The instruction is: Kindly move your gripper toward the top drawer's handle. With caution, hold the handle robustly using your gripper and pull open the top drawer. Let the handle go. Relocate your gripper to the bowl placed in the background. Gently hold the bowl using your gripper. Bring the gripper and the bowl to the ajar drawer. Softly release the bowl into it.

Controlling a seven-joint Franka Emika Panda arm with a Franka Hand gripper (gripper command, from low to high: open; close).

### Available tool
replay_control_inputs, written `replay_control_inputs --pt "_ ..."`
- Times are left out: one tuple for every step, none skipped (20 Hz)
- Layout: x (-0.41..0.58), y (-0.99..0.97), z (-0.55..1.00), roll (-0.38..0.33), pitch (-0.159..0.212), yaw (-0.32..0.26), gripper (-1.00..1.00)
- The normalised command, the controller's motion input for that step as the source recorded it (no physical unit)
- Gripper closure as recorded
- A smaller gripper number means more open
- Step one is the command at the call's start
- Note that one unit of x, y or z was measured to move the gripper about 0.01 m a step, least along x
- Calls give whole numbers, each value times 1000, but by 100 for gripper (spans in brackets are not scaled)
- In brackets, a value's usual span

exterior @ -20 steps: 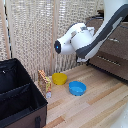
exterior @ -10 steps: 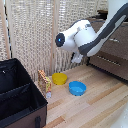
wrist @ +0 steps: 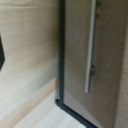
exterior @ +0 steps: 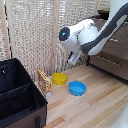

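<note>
Exterior view: the task looks barely begun. The dresser's drawers at the exterior view's right all appear shut, none pulled out, so the opening step is, by my reading, not yet done. The drawer (exterior: 114, 44) lies behind the arm's dark forearm, and its handle cannot be picked out clearly here. The gripper (exterior: 73, 58) hangs in the air below the white wrist, holding nothing and touching nothing. The fingers are spread wide apart. The bowl (exterior: 59, 78) sits on the wooden table top, below the fingers and well apart from them. A blue bowl (exterior: 77, 88) lies just beside it, and a small carton (exterior: 44, 81) stands on its other side, next to a black case (exterior: 20, 95). Everything is left to do: grasp the handle, pull, let go, fetch the bowl and set it in the drawer.

Wrist view: the camera faces the brown drawer (wrist: 100, 55) front, with the silver handle (wrist: 90, 47) running as a long bar across it. Only the dark tip of one finger shows at this picture's left edge, so the fingers' opening cannot be told here. The handle seems ahead of the fingers and apart from them. Pale wooden table top (wrist: 30, 60) fills the rest.
</note>
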Motion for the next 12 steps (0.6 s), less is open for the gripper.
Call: replay_control_inputs --pt "231 111 -29 375 0 -184 -100" --pt "229 111 -29 375 0 -186 -100" --pt "226 114 -23 375 0 -187 -100" --pt "226 114 -20 375 0 -191 -100" --pt "229 114 -14 375 0 -191 -100" --pt "229 117 -6 375 0 -192 -100" --pt "229 117 0 372 0 -194 -100" --pt "249 117 0 361 0 -195 -100" --pt "369 100 0 340 2 -179 -100" --pt "491 71 0 299 19 -164 -100" --pt "580 57 0 272 39 -154 -100" --pt "646 46 0 259 58 -146 -100"
